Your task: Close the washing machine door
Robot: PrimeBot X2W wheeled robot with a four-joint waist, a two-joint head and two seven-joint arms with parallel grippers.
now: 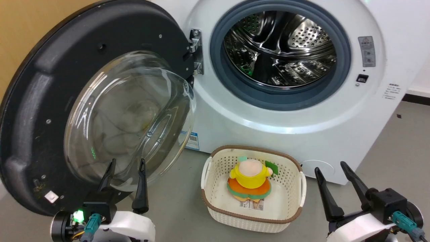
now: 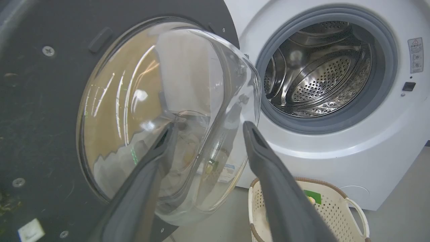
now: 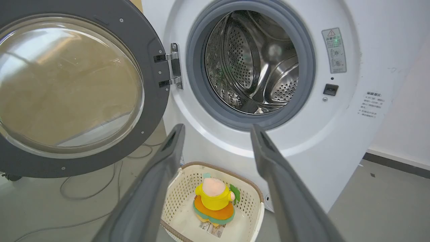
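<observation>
The washing machine door (image 1: 33, 111) stands swung wide open on its hinge (image 1: 196, 50), left of the steel drum opening (image 1: 280, 50). Its black rim (image 2: 37, 111) surrounds a bulging clear glass bowl (image 1: 131, 117), which also appears as the bowl (image 2: 168, 111) in the left wrist view and the door (image 3: 147, 67) in the right wrist view. My left gripper (image 1: 127, 163) is open, its fingertips just in front of the bowl's lower edge. My right gripper (image 1: 331, 166) is open at the lower right, apart from the door, fingers pointing at the machine's front.
A cream perforated basket (image 1: 292, 198) with a brown rim sits on the grey floor before the machine, holding a yellow and orange plush toy (image 1: 250, 179). A grey rubber ring (image 1: 342, 67) frames the drum. Cables (image 3: 87, 188) lie on the floor under the door.
</observation>
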